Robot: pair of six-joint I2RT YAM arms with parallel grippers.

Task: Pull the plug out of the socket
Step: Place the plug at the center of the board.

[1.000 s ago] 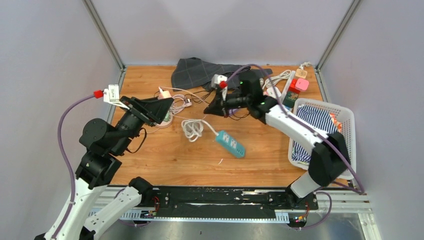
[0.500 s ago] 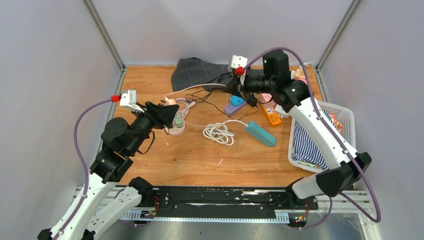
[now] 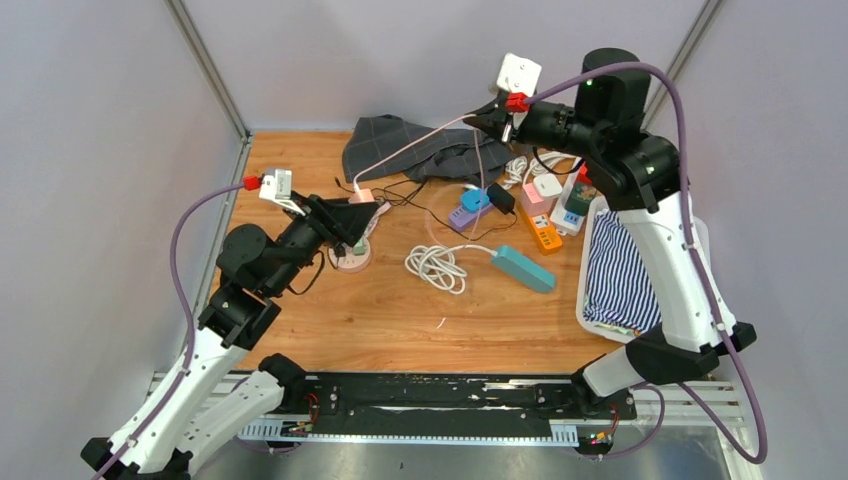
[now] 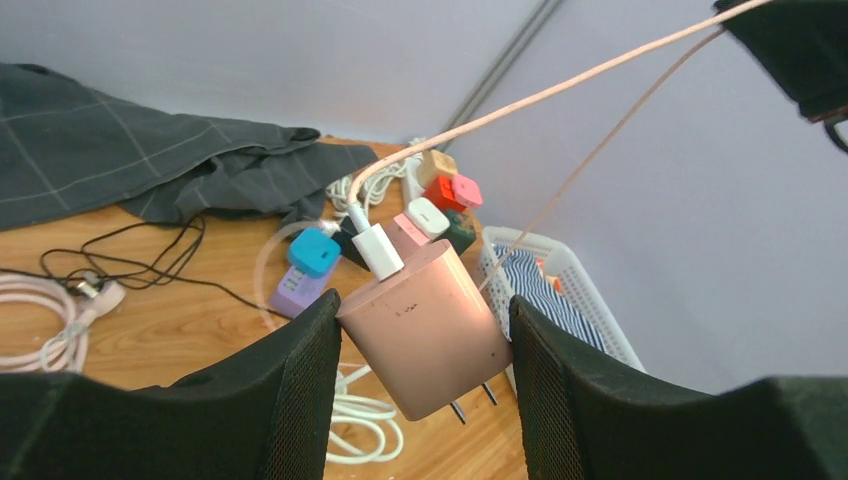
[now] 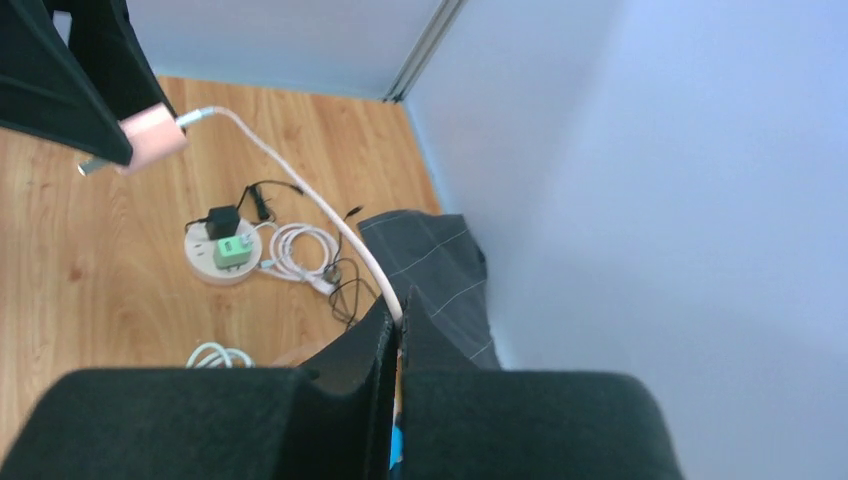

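On the left, the plug [image 4: 430, 335] is clamped between the fingers of the left gripper [image 4: 420, 330], which are pressed against its two sides. The plug's metal prongs are seen bare in the air. It is held up off the table [image 3: 400, 320], clear of the round socket [image 3: 352, 260] just below and beside it. A green plug [image 5: 232, 250] and a black one are seen seated in that socket. Near the middle of the table, a coiled white cord [image 3: 435, 268] is laid next to a teal power strip [image 3: 522, 268]. From the top of the held plug, a pink cable [image 3: 420, 143] is stretched up and across to the right. There it is pinched between the closed fingers of the right gripper [image 3: 495, 118], which is raised high. At the far edge, a grey cloth [image 3: 400, 145] is spread out.
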